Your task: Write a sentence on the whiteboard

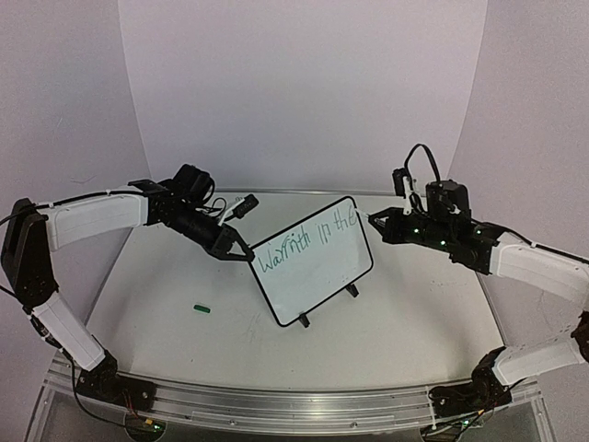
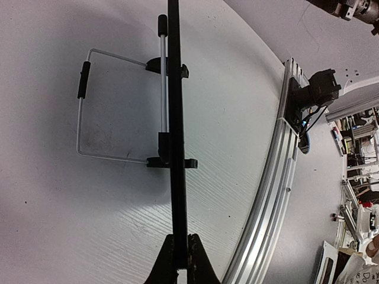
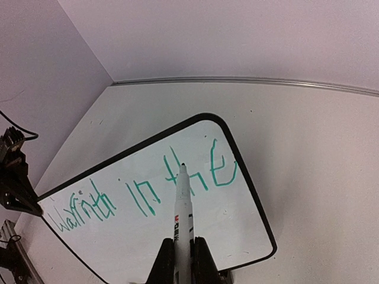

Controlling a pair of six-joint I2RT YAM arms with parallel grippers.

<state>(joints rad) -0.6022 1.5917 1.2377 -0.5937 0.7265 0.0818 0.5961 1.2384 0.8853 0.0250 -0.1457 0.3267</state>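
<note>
1. Top external view: nearest of all, the aluminium rail (image 1: 276,405) along the near edge carries both arm bases. Just beyond it a small green cap (image 1: 203,308) lies on the table (image 1: 414,341), left of the board and well apart from it.
2. The whiteboard (image 1: 313,261) stands mid-table on its two black feet, skewed so that its left end is nearer than its right. Green writing along its upper part reads roughly "Warmth in the".
3. The left gripper (image 1: 241,250) meets the board's upper left corner. In the left wrist view its jaws are pinched tight on the thin black frame, with the board edge-on and a wire stand (image 2: 106,106) folded out behind it.
4. The right gripper (image 1: 373,221) sits at the far right corner of the board. In the right wrist view its jaws are clamped round a white marker (image 3: 182,207), whose tip points at the last word, near the "h".
5. The tip looks to be at the board's surface, but from this angle I cannot tell whether it truly touches.
6. Judgement: the writing step is in hand, part way through the sentence, with the lower half of the board bare.
7. The next move likely calls for the left arm to brace the frame firmly while the right arm carries the marker to free space, probably a new line at the left, and presses lightly enough not to tip the board.
</note>
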